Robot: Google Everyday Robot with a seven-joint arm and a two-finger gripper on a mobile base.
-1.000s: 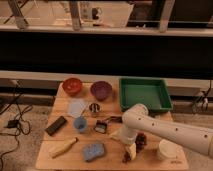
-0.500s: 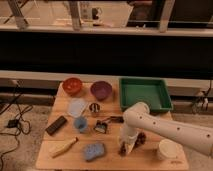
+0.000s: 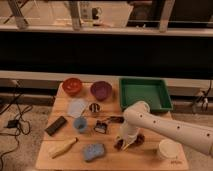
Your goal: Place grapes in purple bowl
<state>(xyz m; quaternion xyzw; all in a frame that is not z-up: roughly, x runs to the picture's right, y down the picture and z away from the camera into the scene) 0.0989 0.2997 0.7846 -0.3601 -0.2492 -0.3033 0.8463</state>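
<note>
Scanning from the left of the wooden table (image 3: 60, 102), we pass a dark flat block (image 3: 56, 125), a pale yellowish piece (image 3: 63, 147) near the front edge, and a red bowl (image 3: 72, 86) at the back. Next come a small blue cup (image 3: 80, 123) and a blue sponge (image 3: 94, 151). The purple bowl (image 3: 101, 90) sits at the back just right of the red one, round and dull. Further right, near the front edge, lie the grapes (image 3: 138, 137), well apart from the purple bowl. They show as a dark reddish-purple clump peeking out on either side of the gripper (image 3: 127, 142). The gripper points down right over them from the end of the white arm (image 3: 165, 129). It is nearly shut and still closing, but we cannot tell whether it has hold of the bunch. A green tray (image 3: 145, 93) sits behind the arm, and a white cup (image 3: 167, 148) stands at the front right.
</note>
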